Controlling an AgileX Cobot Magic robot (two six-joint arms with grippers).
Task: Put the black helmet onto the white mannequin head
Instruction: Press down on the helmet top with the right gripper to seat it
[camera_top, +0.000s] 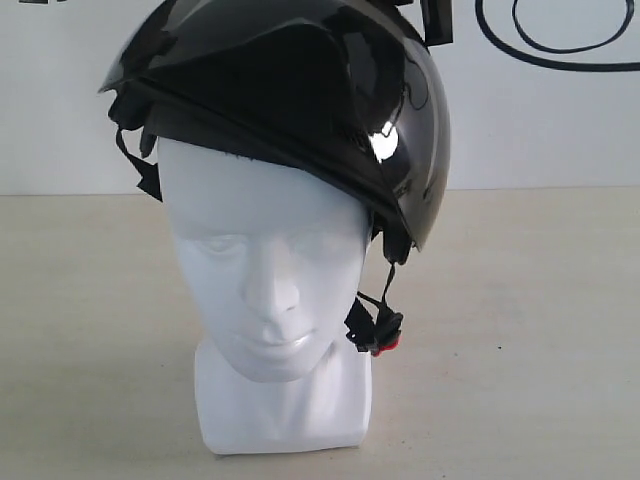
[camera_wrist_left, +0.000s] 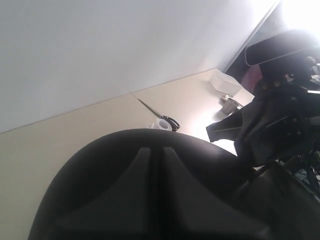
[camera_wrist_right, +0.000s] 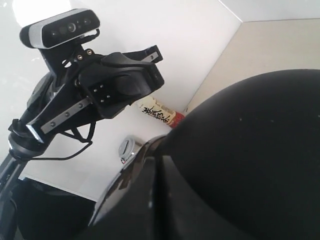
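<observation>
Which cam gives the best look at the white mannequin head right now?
Exterior view: the white mannequin head shows its face, neck and base, with the black helmet sitting on top. Both wrist views are filled with dark helmet shell and show none of the head.

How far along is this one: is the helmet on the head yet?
Mostly done: the black helmet covers the crown of the white mannequin head. It sits crooked, lower on the exterior view's right, and the red buckle hangs loose beside the cheek. Both wrist views look onto the shell from close by; any grip is hidden. Probably left: levelling it.
</observation>
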